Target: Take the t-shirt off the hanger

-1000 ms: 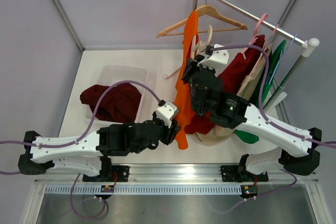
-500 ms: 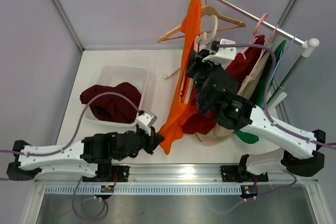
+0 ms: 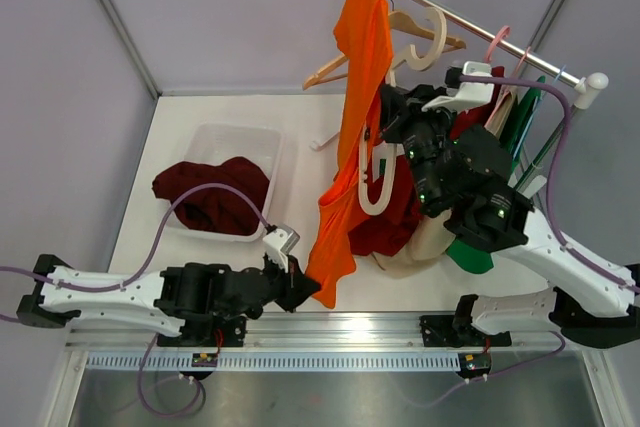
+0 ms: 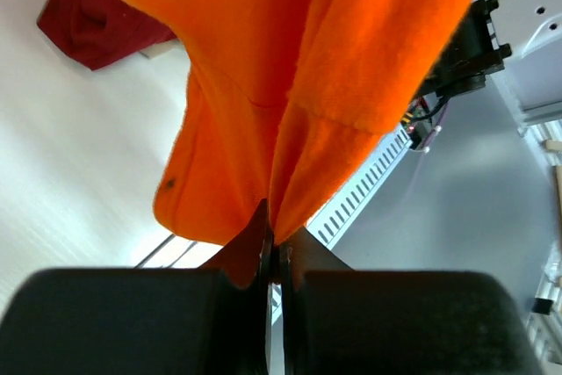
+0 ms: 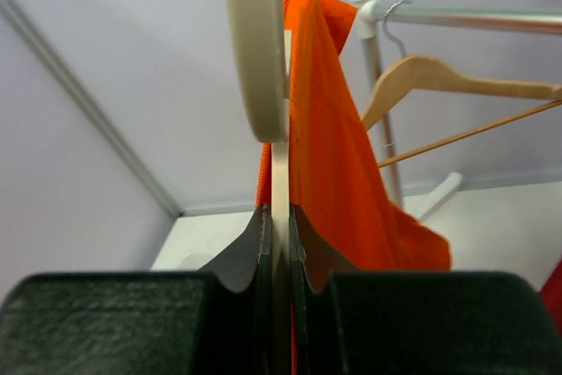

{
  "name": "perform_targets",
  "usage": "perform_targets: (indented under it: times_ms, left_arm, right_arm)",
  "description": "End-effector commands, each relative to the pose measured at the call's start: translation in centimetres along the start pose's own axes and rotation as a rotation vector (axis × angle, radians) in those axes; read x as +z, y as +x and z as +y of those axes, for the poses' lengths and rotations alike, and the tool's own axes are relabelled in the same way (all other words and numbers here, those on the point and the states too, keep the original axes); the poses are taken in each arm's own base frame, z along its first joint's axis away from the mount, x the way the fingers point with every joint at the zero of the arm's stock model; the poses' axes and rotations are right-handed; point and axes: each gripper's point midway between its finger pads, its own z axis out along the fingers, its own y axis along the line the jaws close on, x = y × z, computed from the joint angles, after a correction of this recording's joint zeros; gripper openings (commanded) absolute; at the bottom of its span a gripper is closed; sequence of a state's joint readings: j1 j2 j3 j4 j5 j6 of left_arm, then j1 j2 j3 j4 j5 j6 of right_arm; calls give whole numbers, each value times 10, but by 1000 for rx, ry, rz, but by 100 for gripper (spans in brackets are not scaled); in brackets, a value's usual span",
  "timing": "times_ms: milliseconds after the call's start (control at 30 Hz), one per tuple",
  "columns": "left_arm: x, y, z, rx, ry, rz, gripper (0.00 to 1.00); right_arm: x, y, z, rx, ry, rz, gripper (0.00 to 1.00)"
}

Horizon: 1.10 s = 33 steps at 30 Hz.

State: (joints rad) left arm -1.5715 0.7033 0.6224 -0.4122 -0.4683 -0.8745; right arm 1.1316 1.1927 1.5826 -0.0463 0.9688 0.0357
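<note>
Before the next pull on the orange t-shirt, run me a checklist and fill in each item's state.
1. Left gripper pinching the t-shirt hem: ok, shut on a fold of the orange fabric.
2. Right gripper holding the cream hanger: ok, shut on it.
3. T-shirt off the hanger: not ok. Its upper end sits high beside the hanger, with the fabric stretched down to the left gripper.
4. Upper end free of the rack rail: cannot tell.
5. Room in the white bin: cannot tell. A dark red garment fills much of it.
</note>
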Motion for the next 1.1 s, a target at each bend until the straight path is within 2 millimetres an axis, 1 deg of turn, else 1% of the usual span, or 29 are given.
perform_targets:
  times_ms: [0, 33, 67, 100, 133, 167, 200, 233, 267, 300, 333, 400, 433, 467, 533, 567, 600, 633, 700, 733, 800, 833, 867, 900, 933, 967, 1000, 1033, 1067]
  left_arm:
    - [-6, -4, 16, 140, -115, 14, 8]
    - [-10, -26, 4, 135, -110, -45, 17]
    - [-9, -45, 7, 178, -162, -111, 28]
    - [-11, -58, 5, 198, -184, -149, 47]
    - [-19, -89, -3, 210, -211, -235, 58]
    - [-18, -99, -7, 236, -234, -259, 67]
    - [-20, -111, -12, 255, -247, -290, 73]
    - [-21, -125, -18, 264, -257, -333, 75]
    - [-28, -147, -24, 303, -288, -387, 80]
    - [-24, -156, -26, 323, -311, -405, 86]
    - [-23, -171, -36, 349, -296, -441, 99]
    - [-16, -197, -48, 349, -280, -500, 99]
    - [-9, -201, -54, 380, -246, -486, 99]
    - [-7, -219, -51, 369, -255, -509, 99]
    - [9, -230, -63, 408, -184, -507, 99]
    - [12, -242, -60, 415, -183, -526, 99]
    - [13, -253, -67, 415, -155, -563, 99]
    - [20, -256, -70, 452, -153, -560, 99]
    - [18, -273, -76, 467, -153, -605, 99]
    - [23, -276, -78, 495, -153, -609, 99]
    - [20, -291, -84, 514, -154, -661, 99]
    - [26, -293, -83, 517, -152, -657, 99]
    - [25, -301, -82, 507, -151, -683, 99]
    - [26, -302, -79, 506, -160, -693, 99]
    - [25, -305, -79, 501, -156, -708, 99]
    - [22, -311, -78, 494, -155, -732, 70]
    - [15, -316, -71, 499, -200, -751, 37]
    - [9, -320, -67, 488, -229, -768, 12]
    - [-5, -326, -62, 481, -260, -790, 0]
  right_arm:
    - [-32, -80, -5, 372, -185, -109, 0]
    - [-36, -64, -4, 358, -211, -58, 0]
    - [-42, -59, -1, 392, -242, -33, 0]
    - [-51, -50, -2, 397, -288, -4, 0]
    - [-56, -42, -3, 397, -303, 19, 0]
    - [-62, -34, 0, 408, -339, 48, 0]
    - [-71, -44, -6, 431, -360, 39, 0]
    - [-76, -41, -8, 424, -371, 62, 0]
    - [-81, -43, -7, 436, -395, 70, 0]
    - [-91, -52, -4, 449, -456, 73, 0]
    - [-96, -49, -3, 431, -472, 103, 0]
    - [-110, -59, 6, 438, -562, 125, 0]
    - [-114, -59, 8, 429, -583, 142, 0]
    - [-120, -66, 11, 436, -624, 146, 0]
    - [-126, -70, 11, 427, -650, 153, 0]
    - [-130, -76, 12, 429, -670, 151, 0]
    - [-132, -76, 13, 422, -682, 159, 0]
    - [-134, -79, 15, 418, -696, 159, 0]
    - [-142, -87, 19, 420, -744, 161, 0]
    - [-144, -90, 20, 419, -759, 159, 0]
    - [-151, -96, 23, 427, -802, 157, 0]
    - [-153, -97, 24, 428, -812, 155, 0]
    - [-155, -99, 23, 431, -822, 151, 0]
    - [-156, -99, 23, 432, -822, 149, 0]
    - [-156, -99, 21, 427, -820, 145, 0]
    - [-156, -99, 19, 429, -816, 142, 0]
    - [-157, -100, 18, 429, -819, 138, 0]
    - [-158, -100, 16, 424, -816, 135, 0]
    - [-157, -102, 11, 425, -799, 126, 0]
